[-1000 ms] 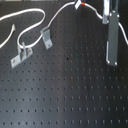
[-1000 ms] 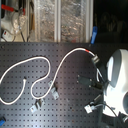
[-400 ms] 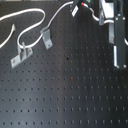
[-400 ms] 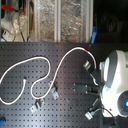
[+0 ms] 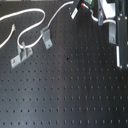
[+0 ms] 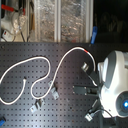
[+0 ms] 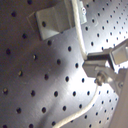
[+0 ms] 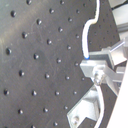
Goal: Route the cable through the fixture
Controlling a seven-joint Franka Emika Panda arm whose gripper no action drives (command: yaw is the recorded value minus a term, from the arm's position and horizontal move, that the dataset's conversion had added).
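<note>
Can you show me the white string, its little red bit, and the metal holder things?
Long white cable [image 6: 46, 60], second exterior view, top of its curve.
Short red band [image 6: 88, 50], second exterior view, near cable's end.
Grey metal bracket fixture [image 5: 46, 37], first exterior view, upright plate.

1. I see a black perforated board carrying everything.
2. The white cable lies looped across it.
3. Two small metal brackets stand on it, close together.
</note>
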